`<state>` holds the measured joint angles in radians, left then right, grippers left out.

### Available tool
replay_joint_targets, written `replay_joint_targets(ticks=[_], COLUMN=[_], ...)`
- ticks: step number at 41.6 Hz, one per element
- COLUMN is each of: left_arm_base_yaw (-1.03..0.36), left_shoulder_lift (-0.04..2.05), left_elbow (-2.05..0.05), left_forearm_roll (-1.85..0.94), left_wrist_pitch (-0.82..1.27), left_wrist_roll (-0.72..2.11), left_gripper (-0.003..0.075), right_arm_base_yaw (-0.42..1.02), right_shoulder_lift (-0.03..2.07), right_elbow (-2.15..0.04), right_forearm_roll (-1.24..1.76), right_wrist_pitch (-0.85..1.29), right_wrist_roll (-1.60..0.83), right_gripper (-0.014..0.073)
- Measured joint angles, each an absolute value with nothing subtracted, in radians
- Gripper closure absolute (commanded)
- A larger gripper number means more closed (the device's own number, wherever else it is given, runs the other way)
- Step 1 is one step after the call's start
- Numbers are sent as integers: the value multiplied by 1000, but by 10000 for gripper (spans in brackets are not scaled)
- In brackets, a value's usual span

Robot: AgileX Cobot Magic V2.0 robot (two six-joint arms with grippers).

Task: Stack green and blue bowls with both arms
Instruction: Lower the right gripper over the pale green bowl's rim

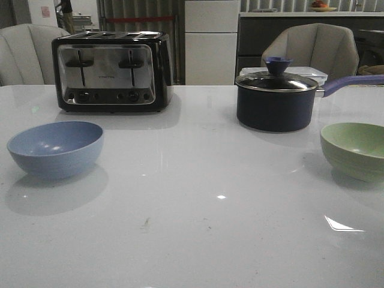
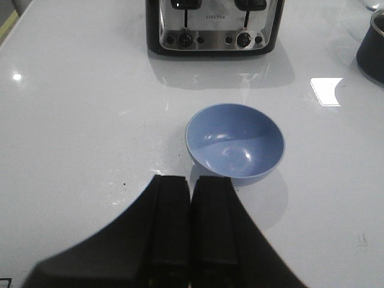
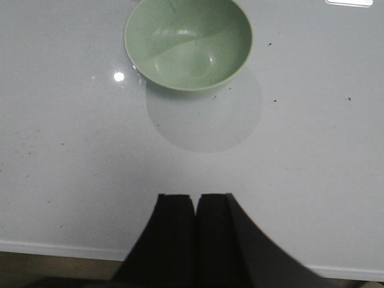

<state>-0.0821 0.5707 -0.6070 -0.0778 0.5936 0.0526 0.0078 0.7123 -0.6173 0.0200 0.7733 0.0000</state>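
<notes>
Blue bowl (image 1: 55,149) before toaster (image 1: 111,72); saucepan (image 1: 276,99) beside green bowl (image 1: 354,150).

- You have two bowls on the table: one blue bowl (image 1: 55,148), one green bowl (image 1: 354,150).
- One toaster (image 1: 111,72), four slots.
- One lidded saucepan (image 1: 276,99).
- Two chairs behind the table: left chair (image 1: 27,53), right chair (image 1: 312,48).
- Two grippers: left gripper (image 2: 190,231), right gripper (image 3: 195,240).
</notes>
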Motion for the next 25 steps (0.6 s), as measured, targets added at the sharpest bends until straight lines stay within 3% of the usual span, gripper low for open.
replay_joint_targets(ticks=[4,7,10,14,16,19,25], left_arm_base_yaw=[-82,-82,-82,-82,-82,-82,-82], left_shoulder_lift=[600,617,629,641,642,643,643], left_elbow=[-607,-607,-607,-607,-607,-607,-607], left_forearm_roll=[-78,-78,-78,-78,-78,-78,-78], left_wrist_pitch=[596,600,604,609,611,611,611], left_wrist_roll=[53,53,53,53,53,53,53], left_gripper=[624,575,462,260,210,202,213], right_arm_base_yaw=[8,8,8,8,8,8,8], right_shoulder_lift=[733,739,747,754,759,771,826], right_elbow=[-617,-617,-617,-617,-617,-617,-621], right_forearm_roll=[20,20,20,20,20,20,20], right_wrist_pitch=[773,773,773,773,771,765,752], right_wrist_roll=[0,0,0,0,0,0,0], right_gripper=[537,490,377,134,71,22,20])
